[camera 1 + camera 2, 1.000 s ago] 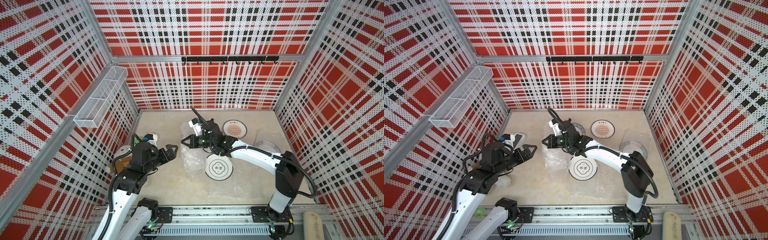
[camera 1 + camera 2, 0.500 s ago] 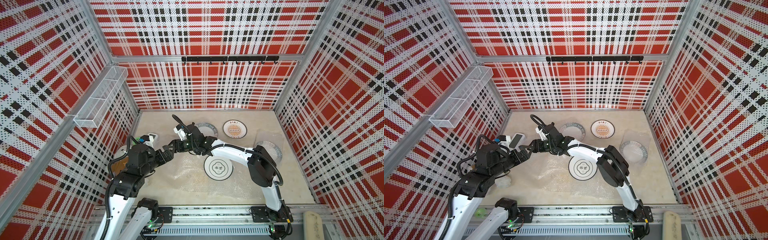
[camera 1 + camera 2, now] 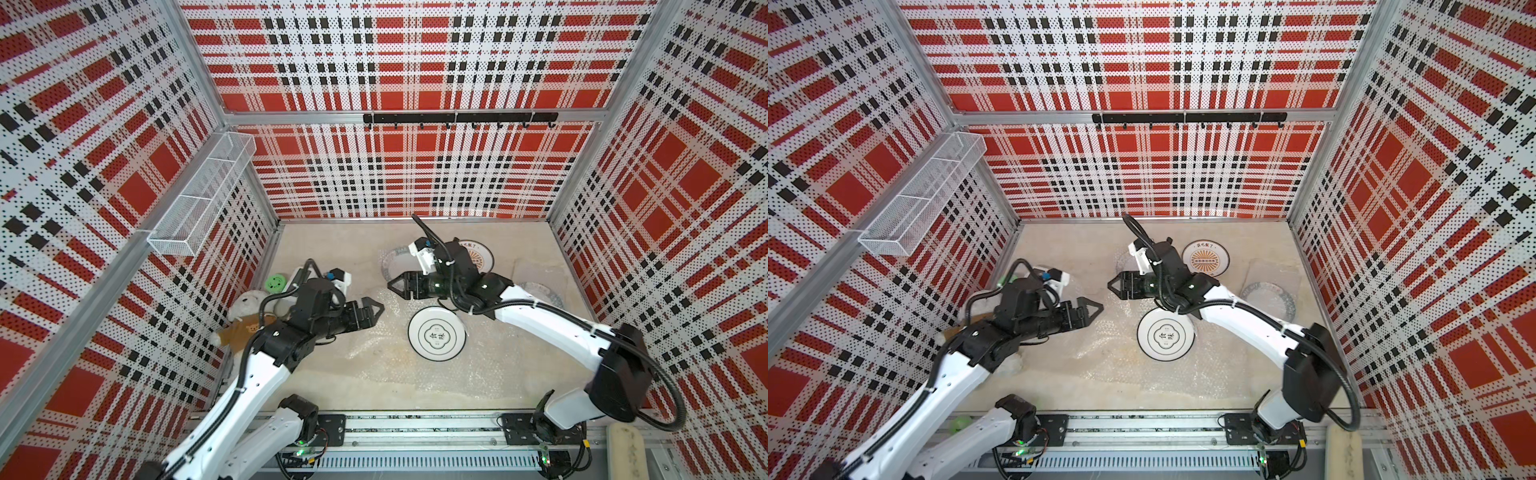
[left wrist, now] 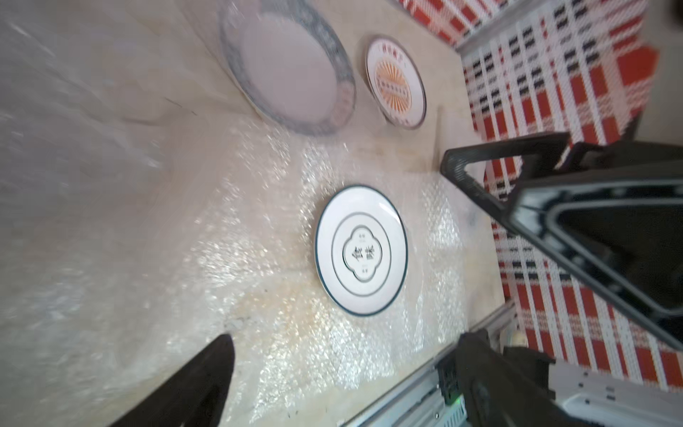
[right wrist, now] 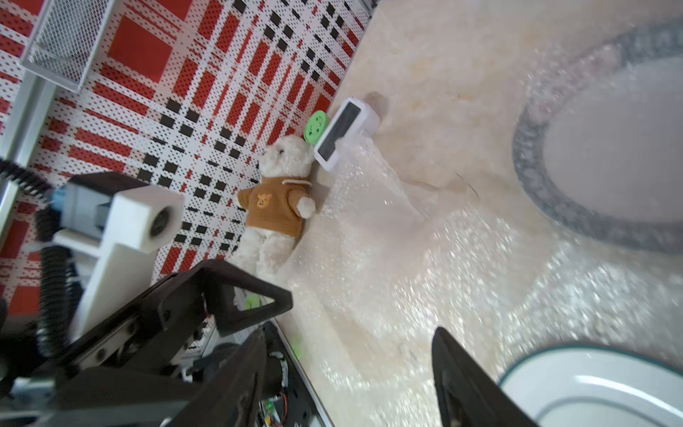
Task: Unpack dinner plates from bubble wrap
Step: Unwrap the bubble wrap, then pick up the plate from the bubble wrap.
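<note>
The left claw (image 3: 374,315) and right claw (image 3: 395,290) both hang released and empty over loose bubble wrap (image 3: 382,347). Mid-frame, the ring-outlined plate (image 3: 436,337) and sunburst plate (image 3: 1206,258) lie bare; the plate at frame right (image 3: 1268,301) is still wrapped.

Bare tabletop (image 3: 332,249) lies open near the back-left corner. A teddy bear (image 3: 245,311), green disc (image 3: 276,283) and white gadget (image 5: 345,133) crowd the left edge. Loose bubble wrap (image 3: 374,357) carrying a plate (image 3: 435,336) covers the middle. Above it, the left claw (image 3: 374,311) and right claw (image 3: 394,286) face each other, leaving a narrow gap.
</note>
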`<move>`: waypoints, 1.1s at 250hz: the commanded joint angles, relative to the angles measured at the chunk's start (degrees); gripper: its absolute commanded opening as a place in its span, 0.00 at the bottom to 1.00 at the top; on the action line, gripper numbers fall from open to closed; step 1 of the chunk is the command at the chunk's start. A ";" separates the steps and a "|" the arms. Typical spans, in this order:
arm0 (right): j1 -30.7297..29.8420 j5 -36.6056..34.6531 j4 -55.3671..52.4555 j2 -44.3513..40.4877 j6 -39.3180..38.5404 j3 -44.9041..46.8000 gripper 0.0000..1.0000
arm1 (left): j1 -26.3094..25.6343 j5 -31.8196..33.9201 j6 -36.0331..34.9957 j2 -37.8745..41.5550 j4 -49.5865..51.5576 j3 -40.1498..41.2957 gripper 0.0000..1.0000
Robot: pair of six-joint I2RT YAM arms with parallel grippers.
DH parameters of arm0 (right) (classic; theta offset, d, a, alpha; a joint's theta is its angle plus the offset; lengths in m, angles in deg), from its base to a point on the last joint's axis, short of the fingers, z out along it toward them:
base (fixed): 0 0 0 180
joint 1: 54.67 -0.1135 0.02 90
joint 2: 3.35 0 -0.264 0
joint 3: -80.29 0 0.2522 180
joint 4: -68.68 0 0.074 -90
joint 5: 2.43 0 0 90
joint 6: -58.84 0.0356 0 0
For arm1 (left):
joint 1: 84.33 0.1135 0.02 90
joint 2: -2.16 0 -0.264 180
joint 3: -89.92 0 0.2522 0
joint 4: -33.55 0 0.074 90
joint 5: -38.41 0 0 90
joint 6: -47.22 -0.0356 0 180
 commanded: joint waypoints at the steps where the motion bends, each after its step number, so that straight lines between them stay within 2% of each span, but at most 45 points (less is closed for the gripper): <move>1: 1.01 -2.44 -1.82 -5.56 0.76 9.47 0.72 | -3.94 -2.60 2.49 -4.42 -9.04 4.39 0.94; 37: 2.40 -2.79 1.00 -10.91 4.40 19.45 0.71 | -8.50 -4.31 5.57 -12.55 -18.89 8.15 0.92; 72: 4.73 -2.90 3.16 -12.58 7.07 25.91 0.69 | -9.64 -5.78 7.08 -20.37 -26.40 9.66 0.90; 140: 9.74 -2.62 2.14 -16.87 7.70 31.74 0.66 | -9.11 -5.39 8.13 -32.76 -33.23 8.30 0.66; 182: 10.93 -2.62 1.47 -18.68 7.45 33.43 0.66 | -8.68 -6.58 9.27 -38.44 -37.34 7.46 0.55; 217: 11.37 -2.80 1.36 -19.07 7.50 34.17 0.66 | -8.40 -7.30 10.30 -41.38 -39.85 7.11 0.43; 275: 12.74 -2.62 1.11 -19.14 6.73 34.65 0.67 | -7.92 -7.37 11.84 -42.46 -41.37 7.67 0.30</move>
